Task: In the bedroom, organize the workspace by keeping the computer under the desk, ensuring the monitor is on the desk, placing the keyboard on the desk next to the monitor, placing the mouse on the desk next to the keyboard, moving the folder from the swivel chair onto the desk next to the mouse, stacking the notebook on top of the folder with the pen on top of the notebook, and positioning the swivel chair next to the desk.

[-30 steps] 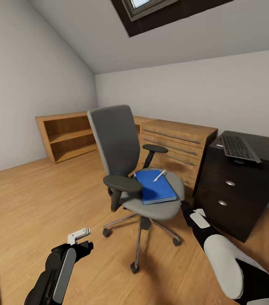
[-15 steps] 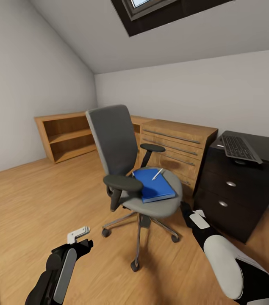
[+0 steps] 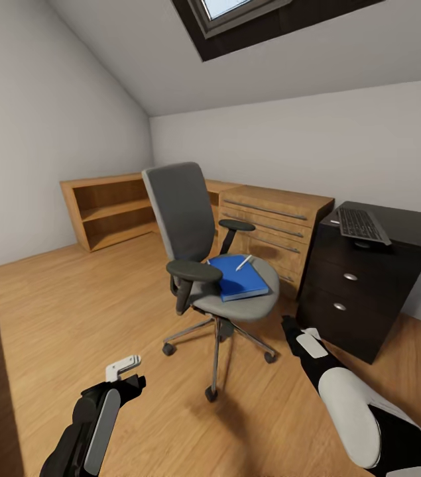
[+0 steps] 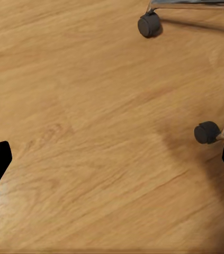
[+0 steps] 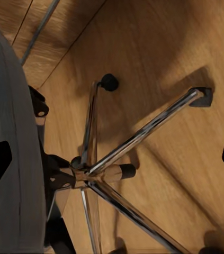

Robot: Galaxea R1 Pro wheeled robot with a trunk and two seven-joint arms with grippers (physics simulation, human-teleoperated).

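The view has drawn back slightly, so the chair [image 3: 213,265] at frame centre, bearing folder [image 3: 238,277] and pen [image 3: 244,262], sits farther off, desk [image 3: 369,278] right; both fingers wide, empty.

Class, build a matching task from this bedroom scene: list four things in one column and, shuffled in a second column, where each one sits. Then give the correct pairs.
Things
1. folder
2. pen
3. keyboard
4. chair

Places
A. on the black desk
B. on the wood floor, in front of the wooden drawer unit
C. on top of the folder
D. on the chair seat

Pairs: 1-D, 2-C, 3-A, 4-B
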